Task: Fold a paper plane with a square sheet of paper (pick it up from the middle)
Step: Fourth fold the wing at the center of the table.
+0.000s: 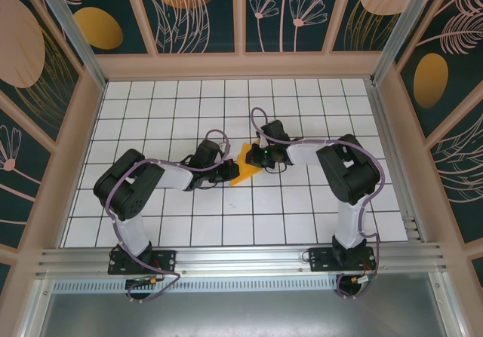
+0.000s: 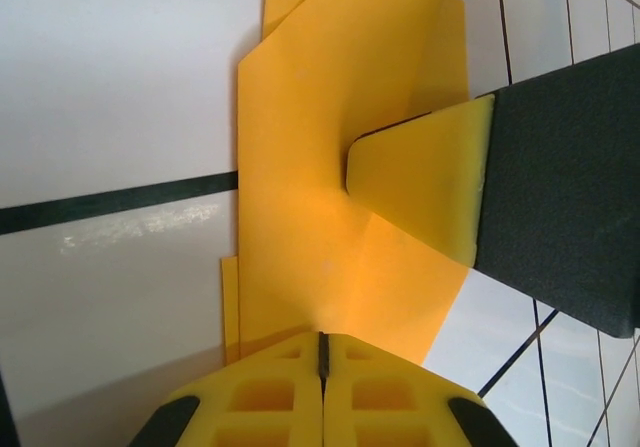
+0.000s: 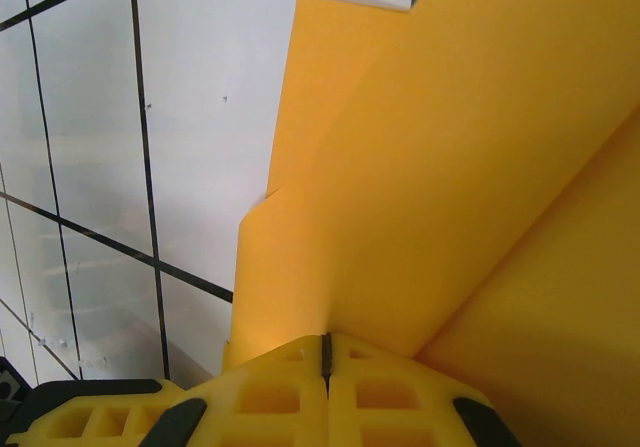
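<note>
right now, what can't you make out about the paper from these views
- Top external: the folded paper is tiny and partly under the left end effector and right end effector; creases unreadable.
- Left wrist: its far end is cut off by the top edge; a finger of the right end effector covers part of the fold.
- Right wrist: it runs off the top and right edges.

From above, the right claw covers part of the paper; its creases are too small to read. Both wrist views crop its edges.
</note>
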You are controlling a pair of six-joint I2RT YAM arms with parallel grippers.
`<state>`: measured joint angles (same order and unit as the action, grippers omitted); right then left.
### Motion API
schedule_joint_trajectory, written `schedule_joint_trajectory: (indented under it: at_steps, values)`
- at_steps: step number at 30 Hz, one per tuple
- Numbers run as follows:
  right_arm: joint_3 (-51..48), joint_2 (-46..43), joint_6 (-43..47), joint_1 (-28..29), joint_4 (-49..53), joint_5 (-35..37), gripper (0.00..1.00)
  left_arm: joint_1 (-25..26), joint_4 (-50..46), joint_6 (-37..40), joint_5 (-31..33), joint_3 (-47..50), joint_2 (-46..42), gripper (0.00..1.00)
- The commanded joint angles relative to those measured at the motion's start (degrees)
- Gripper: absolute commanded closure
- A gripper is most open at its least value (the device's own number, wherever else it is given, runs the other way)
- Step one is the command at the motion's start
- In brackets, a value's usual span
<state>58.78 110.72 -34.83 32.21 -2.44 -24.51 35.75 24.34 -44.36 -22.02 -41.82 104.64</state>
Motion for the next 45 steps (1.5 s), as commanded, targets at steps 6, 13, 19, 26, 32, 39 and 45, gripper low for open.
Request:
schedule_joint_trajectory:
  at_steps: [6, 13, 19, 26, 32, 39, 45]
  values:
    - [-2.8, 1.8, 0.6, -0.6, 2.4, 4.0, 0.97, 0.4, -1.1, -2.2, -1.1, -0.9, -5.9, 0.81]
    - [-2.3, 2.2, 0.4, -0.5, 2.8, 4.3, 0.97, 0.4, -2.6, -2.5, -3.0, -1.6, -4.7, 0.79]
    - [-1.7, 2.9, -0.1, -0.6, 3.5, 4.7, 0.97, 0.6, -5.8, -1.8, -3.9, -0.2, -4.4, 0.79]
    - [-0.9, 3.7, -0.2, -0.6, 4.5, 5.2, 0.97, 0.8, -10.6, -0.4, -2.4, -0.3, -3.2, 0.79]
    - [-0.8, 4.0, -0.5, -0.5, 5.0, 5.6, 0.97, 1.0, -13.3, 0.8, -1.5, -0.5, -2.4, 0.80]
    - [-0.5, 4.5, -0.7, -0.6, 5.4, 5.9, 0.98, 1.0, -14.8, 1.3, -0.5, 0.2, -2.6, 0.81]
    - [-0.5, 4.6, -0.6, -0.5, 5.7, 6.1, 0.98, 1.7, -14.4, 0.6, -0.9, 2.2, -3.5, 0.82]
